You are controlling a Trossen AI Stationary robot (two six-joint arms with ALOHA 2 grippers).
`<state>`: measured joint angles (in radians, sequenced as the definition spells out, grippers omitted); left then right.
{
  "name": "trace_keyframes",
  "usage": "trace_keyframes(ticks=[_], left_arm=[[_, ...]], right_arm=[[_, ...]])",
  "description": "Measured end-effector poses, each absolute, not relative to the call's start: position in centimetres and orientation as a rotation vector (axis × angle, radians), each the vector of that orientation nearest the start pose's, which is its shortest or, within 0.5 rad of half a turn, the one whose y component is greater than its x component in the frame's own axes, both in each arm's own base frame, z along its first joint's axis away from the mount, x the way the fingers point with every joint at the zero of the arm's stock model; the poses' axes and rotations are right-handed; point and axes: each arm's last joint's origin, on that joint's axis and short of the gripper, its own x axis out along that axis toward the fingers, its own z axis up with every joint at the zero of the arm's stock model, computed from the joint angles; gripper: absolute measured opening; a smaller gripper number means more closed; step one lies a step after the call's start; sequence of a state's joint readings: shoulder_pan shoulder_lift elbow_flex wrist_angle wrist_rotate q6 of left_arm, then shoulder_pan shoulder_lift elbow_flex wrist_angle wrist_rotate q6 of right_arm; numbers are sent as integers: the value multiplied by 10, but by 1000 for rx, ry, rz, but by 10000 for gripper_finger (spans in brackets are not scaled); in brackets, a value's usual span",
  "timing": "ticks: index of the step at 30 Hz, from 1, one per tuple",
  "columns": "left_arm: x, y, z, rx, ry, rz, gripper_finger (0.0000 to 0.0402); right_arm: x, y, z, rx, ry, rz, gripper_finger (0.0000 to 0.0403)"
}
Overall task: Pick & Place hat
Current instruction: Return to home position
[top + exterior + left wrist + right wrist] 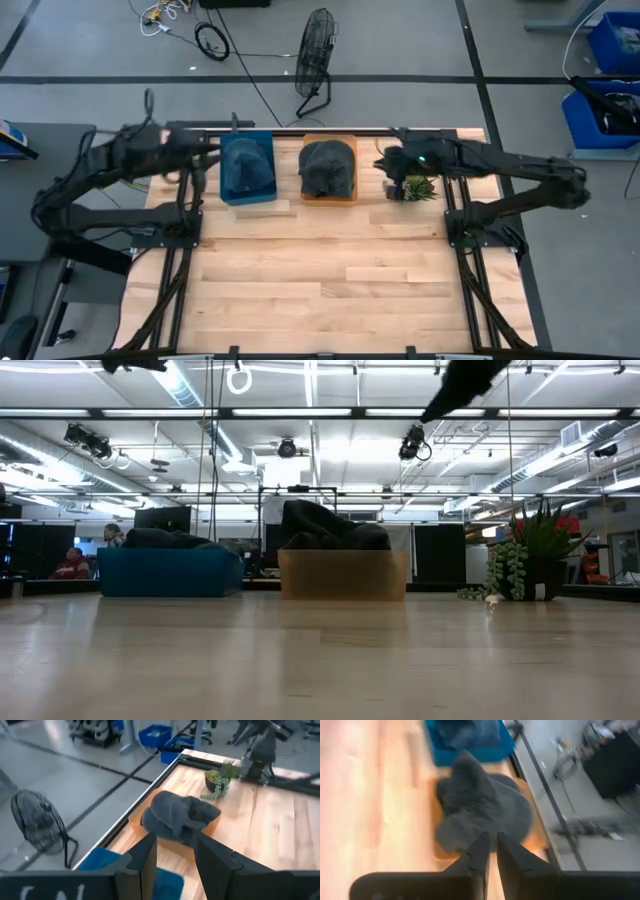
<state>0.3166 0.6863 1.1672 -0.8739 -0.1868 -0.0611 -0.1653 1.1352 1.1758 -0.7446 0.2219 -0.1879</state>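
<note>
Black caps [328,165] lie heaped in the orange bin [328,199] at the table's far edge, piled above its rim and spilling a little over one wall in the left wrist view. A blue bin [247,195] stands just beside it on the left with dark cloth inside, and a small plant [420,188] sits on the right, near the orange bin but apart from it. The right gripper [492,836] hangs over the table between the plant and the orange bin, pointing at the heap. Its fingers are drawn almost together with only a sliver between them, and they are empty. The left gripper [174,836] moves beside the blue bin on its outer side, its fingers spread and holding nothing. The placing looks done, and what remains is the retreat home. To do it well, I judge the right arm should stay high, so the fingertips clear the heap and the bin rim during any sideways travel. A low pull-back could snag a cap and drag it out. It should draw back along its own side, wide of the plant, which looks light enough to tip. The fingers should stay as they are, with no closing near the cloth. The left arm needs the same height as it leaves the blue bin. The table's near half looks the safe corridor.
</note>
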Motion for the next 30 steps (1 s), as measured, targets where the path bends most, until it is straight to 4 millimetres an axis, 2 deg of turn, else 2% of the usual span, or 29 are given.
trace_keyframes(ticks=[3, 8, 13, 22, 30], left_arm=[[71, 28, 373, -63, 324, 473, 133], [72, 24, 324, -7, 134, 338, 133], [71, 24, 288, 83, 42, 328, 133], [59, 19, 266, 59, -135, 318, 133], [67, 19, 249, 44, -195, 226, 133]], right_arm=[[203, -39, 325, -172, 622, -244, 36], [184, -34, 284, -208, 445, -207, 36], [164, -30, 256, -248, 249, -180, 36], [128, -23, 220, -111, 132, -191, 36], [110, -20, 198, -124, -42, -202, 36]])
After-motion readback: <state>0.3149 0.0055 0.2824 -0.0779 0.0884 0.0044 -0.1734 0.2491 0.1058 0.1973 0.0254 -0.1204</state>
